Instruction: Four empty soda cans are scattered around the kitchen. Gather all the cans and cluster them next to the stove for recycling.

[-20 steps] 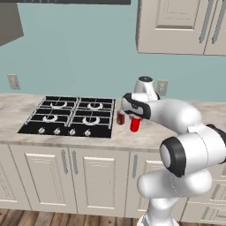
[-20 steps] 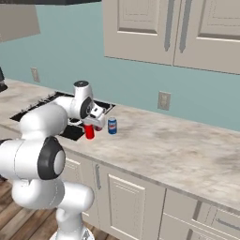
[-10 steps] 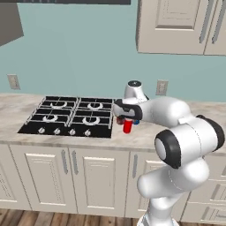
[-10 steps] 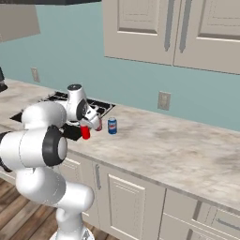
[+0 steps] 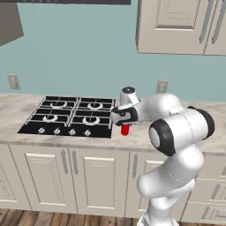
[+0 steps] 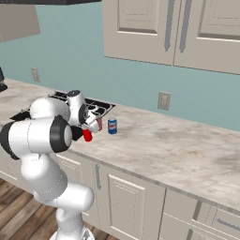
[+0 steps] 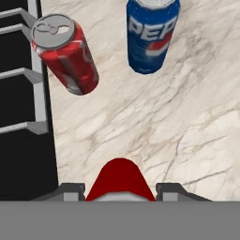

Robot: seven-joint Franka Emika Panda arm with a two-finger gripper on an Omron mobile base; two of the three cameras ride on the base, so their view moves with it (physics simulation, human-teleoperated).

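held low over the pale marble desk, just right of the stove: a red soda can, plain red on the body, pinched in the tool with jaws closed against its sides. seen end-on in the hand view, between two dark finger tips; seen from the right base view as a red stub jutting below the white wrist. whether resting on the desk or just above it, cannot tell.

further out on the desk, a second red can, silver top with pull tab, upright just beside the stove's edge and its grey grate bars. near it but apart, a blue can with white lettering, also upright; open marble between the two and the held one.

beyond, black four-burner cooktop with a row of silver knobs along the front. behind, teal wall with a beige outlet, beige cabinets overhead and below.
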